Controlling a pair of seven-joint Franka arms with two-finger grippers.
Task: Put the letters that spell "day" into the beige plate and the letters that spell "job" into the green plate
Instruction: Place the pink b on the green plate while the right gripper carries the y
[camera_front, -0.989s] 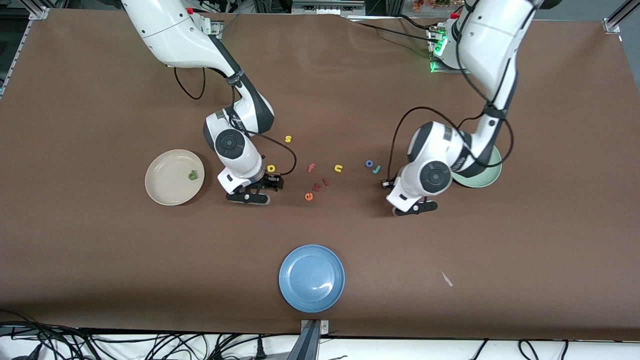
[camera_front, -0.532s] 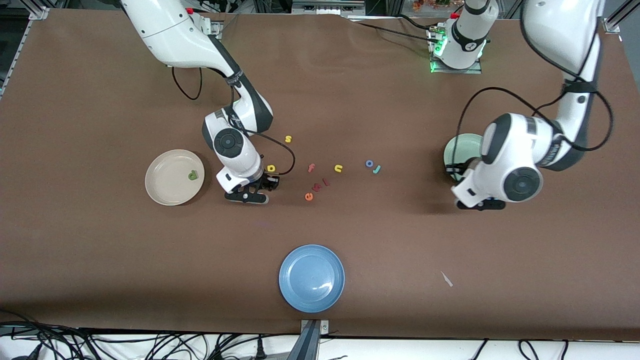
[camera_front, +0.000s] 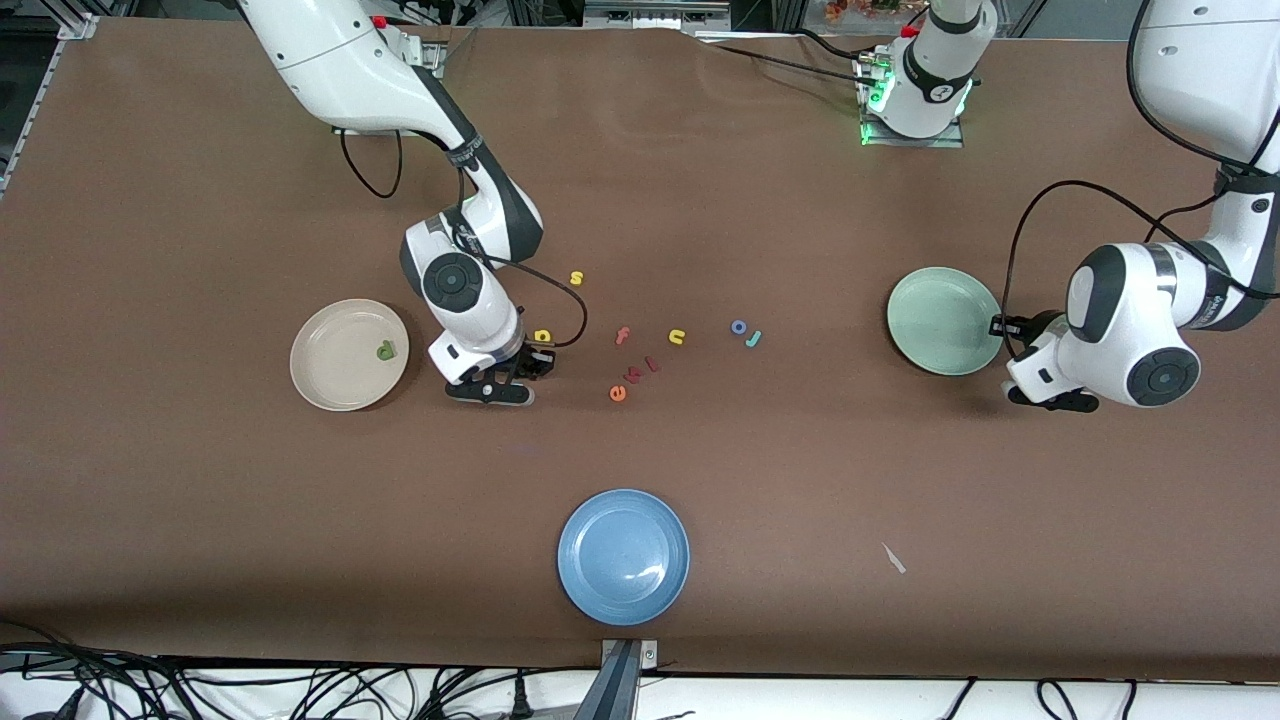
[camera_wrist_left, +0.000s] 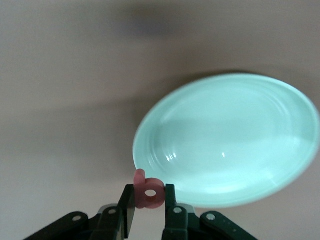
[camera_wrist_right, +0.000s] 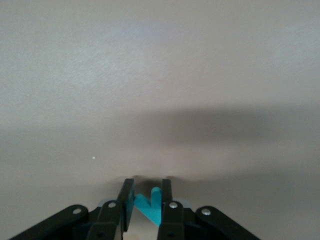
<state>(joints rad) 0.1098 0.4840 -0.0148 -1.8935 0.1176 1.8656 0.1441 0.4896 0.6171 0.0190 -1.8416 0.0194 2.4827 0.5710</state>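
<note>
One letter done, green d in beige plate; right gripper pinches teal y, left gripper clamps pink b by empty green plate; many letters left.

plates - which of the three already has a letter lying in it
The beige plate, toward the right arm's end of the table: a green d lies in it. The green plate and blue plate hold nothing.

Brown table: 3 plates, scattered foam letters.
</note>
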